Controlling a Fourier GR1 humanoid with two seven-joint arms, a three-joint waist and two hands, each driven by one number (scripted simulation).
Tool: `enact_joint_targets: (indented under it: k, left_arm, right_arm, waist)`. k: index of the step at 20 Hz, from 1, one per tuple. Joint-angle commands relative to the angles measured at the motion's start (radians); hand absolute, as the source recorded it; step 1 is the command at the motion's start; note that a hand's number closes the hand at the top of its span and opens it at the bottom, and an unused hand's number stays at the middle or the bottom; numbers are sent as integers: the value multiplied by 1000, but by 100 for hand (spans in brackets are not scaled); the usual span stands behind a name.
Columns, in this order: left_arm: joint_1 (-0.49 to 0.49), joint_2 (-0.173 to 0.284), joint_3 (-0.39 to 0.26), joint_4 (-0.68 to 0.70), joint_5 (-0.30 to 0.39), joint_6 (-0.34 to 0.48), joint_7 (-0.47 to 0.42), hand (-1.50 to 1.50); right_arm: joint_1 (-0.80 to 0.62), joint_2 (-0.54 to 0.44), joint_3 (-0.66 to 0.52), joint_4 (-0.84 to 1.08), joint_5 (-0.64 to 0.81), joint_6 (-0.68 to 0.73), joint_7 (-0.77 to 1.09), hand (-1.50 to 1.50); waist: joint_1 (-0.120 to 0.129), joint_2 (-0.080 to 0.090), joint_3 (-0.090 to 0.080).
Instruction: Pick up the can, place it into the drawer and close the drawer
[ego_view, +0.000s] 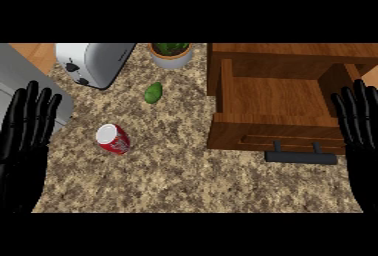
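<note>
As the task has not visibly begun, findings are recorded against the can as landmark.

Can: the can (113, 139) is red with a white end, standing upright on the speckled counter (184, 180); nothing touches it.

Can axis: the long axis appears to run upright from the counter, with the white end facing up. The end-on tilt makes this a judgement.

Left hand: the left hand (28, 125) shows to the left of the can, fingers straight and pointing up, holding nothing, resting at the view's edge. It is near the can but apart from it.

Right hand: the right hand (359, 120) shows far to the right of the can, beyond the drawer, fingers likewise straight and holding nothing.

Nearer hand: the left, plainly. The can lies right of it and slightly lower in the view.

Drawer: the drawer (273, 100) is pulled open to the right of the can and a little above it, its wooden cavity bare, its dark handle (301, 157) on the near front.

Other items: a green fruit (153, 92) lies above the can, a potted plant (171, 52) further above, and a toaster (94, 62) up and left.

Assessment: the pick-up is the step in hand. A grasp across the can's round sides, not its ends, seems called for, since an upright can may tip if nudged.
</note>
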Motion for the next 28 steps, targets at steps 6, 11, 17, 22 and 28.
enact_joint_targets:
  k: [6,11,17,22,28]
  left_arm:
    - [-75,117,-223,4,425,-513,-85,-150]
    - [5,418,-102,161,551,-792,-19,-150]
    - [-88,544,39,462,671,-1084,-131,-150]
    - [-136,636,88,582,802,-1149,-63,-150]
    - [-174,590,100,637,776,-1150,-4,-150]
  right_arm:
    - [-53,7,14,-15,-7,8,-41,-150]
    - [75,8,-33,46,-20,-25,121,-150]
    - [154,7,-44,52,-18,1,52,-150]
    - [110,-4,-49,-27,-29,-6,159,-150]
    - [229,32,-59,-3,-32,29,58,-150]
  waist:
    - [-98,3,2]
    - [-64,4,10]
    - [-56,-1,12]
    - [-46,-3,13]
    - [-44,-4,13]
